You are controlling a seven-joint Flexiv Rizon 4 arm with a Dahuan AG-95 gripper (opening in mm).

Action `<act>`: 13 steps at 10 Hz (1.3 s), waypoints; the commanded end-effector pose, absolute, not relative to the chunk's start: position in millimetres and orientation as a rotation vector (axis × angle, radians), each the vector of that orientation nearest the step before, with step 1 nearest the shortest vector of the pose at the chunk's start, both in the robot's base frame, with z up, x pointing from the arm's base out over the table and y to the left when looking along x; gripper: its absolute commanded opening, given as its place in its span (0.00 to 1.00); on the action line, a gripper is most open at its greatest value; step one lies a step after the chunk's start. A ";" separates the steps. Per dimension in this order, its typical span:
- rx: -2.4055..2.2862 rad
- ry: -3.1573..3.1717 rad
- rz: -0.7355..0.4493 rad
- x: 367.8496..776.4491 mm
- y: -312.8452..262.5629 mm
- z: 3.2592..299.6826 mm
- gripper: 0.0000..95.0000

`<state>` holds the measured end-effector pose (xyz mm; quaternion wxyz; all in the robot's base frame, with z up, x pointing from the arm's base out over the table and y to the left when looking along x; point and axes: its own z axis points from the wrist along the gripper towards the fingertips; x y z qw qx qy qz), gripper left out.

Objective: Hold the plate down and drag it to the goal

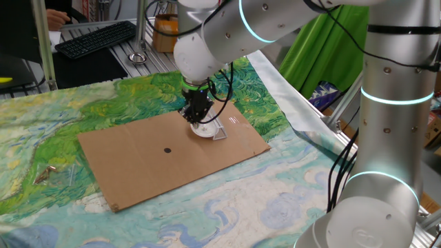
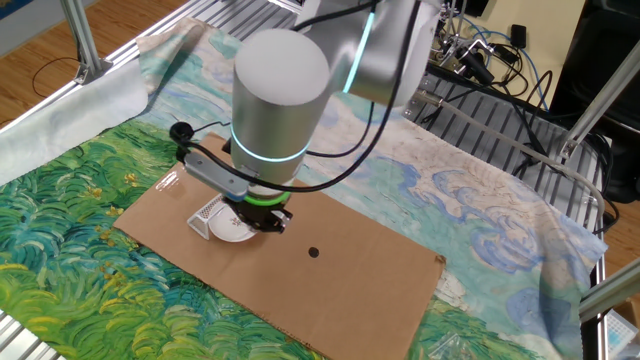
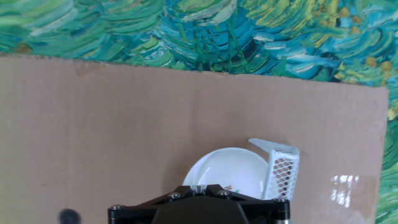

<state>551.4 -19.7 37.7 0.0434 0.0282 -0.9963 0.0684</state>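
My pincer (image 1: 198, 121) presses on the plate (image 3: 227, 168) at frame centre — tips hidden, so I cannot tell their spread. The plate touches the goal (image 3: 280, 167); I judge only final nudging remains.

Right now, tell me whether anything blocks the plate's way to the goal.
Nothing visible does. The plate lies on the cardboard sheet under the hand, and its rim looks right up against the goal, with no object between them.
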 end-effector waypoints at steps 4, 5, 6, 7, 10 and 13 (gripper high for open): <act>-0.021 -3.053 0.113 548.5 7.9 47.9 0.00; -0.036 -3.055 0.106 548.4 13.7 48.2 0.00; -0.059 -3.056 0.089 548.5 20.6 47.9 0.00; -0.074 -3.056 0.074 549.1 25.1 46.6 0.00; -0.105 -3.057 0.062 548.8 37.8 45.5 0.00; -0.075 -3.057 0.051 546.5 46.9 47.6 0.00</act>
